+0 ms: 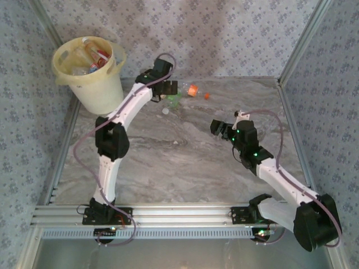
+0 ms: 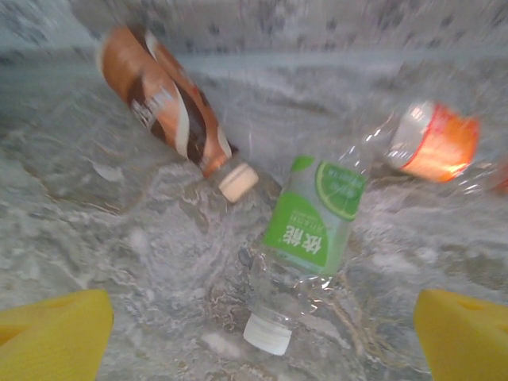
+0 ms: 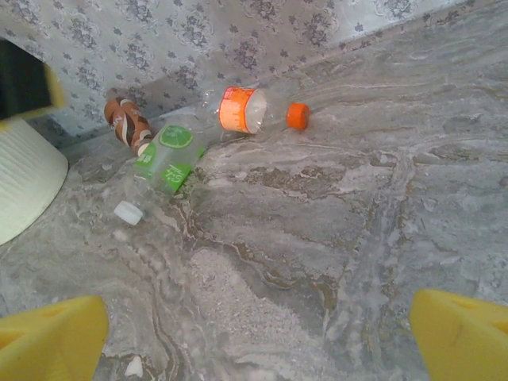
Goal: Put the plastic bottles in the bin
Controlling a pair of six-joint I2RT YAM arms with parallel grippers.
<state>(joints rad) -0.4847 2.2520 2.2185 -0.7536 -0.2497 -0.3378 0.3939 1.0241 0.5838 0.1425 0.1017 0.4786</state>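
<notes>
Left wrist view: the left gripper (image 2: 255, 349) hangs spread wide and empty over the green-labelled bottle (image 2: 313, 218), which lies on the table (image 2: 119, 238) near the back wall, right of the bin (image 1: 92, 84). I'd worry a closing pinch squirts it sideways into the brown bottle (image 2: 171, 103) just beside it. It looks clear, crumpled, white-capped and slanted. The right gripper (image 1: 216, 128) hovers open, holding nothing.

I look down on a tabletop (image 1: 185, 162) patterned like grey, brown-veined marble. Pale wallpaper (image 1: 224, 33) with small floral sprigs lines three sides, framed by aluminium posts (image 1: 298, 50) — and along the near edge run aluminium rails (image 1: 179, 213) above a slotted grey strip (image 1: 185, 232).
</notes>
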